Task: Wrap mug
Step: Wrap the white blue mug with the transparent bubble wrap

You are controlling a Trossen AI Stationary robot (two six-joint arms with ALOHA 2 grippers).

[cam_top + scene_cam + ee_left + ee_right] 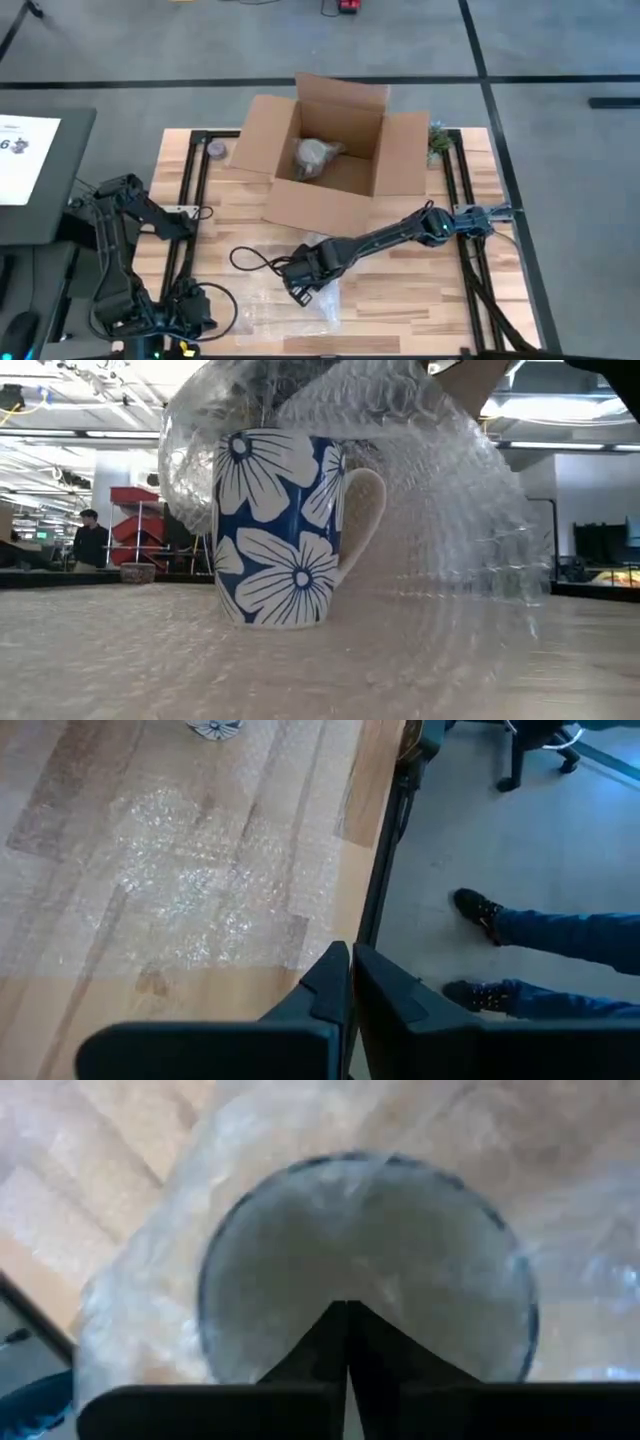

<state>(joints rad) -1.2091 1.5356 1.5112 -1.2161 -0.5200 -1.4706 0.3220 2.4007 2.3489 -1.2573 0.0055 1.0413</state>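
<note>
A blue mug with white flowers (270, 530) stands upright on a sheet of bubble wrap (440, 510), its handle toward the picture's right in the low view. Part of the wrap is drawn up and over the mug's top like a hood. My right gripper (347, 1312) is shut right above the mug's mouth (365, 1165), which shows through the wrap. In the high view my right gripper (300, 288) hides the mug near the table's front middle. My left gripper (350, 960) is shut over the near left corner (195, 318), away from the mug. My right gripper comes from above, pointing down over the mug's mouth, shut on the bubble wrap (300, 1230) that covers it. Edge or fold, I cannot tell; the fingertips hide the place of contact. The wrap arches over the mug and falls to the table beside the handle (490, 570).
An open cardboard box (325, 155) with a wrapped bundle (315, 157) inside stands at the far middle. A tape roll (215, 150) lies left of it and a small plant (437, 140) right of it. A black cable (255, 262) loops near the wrap. A person's legs (560, 935) show beyond the table's edge.
</note>
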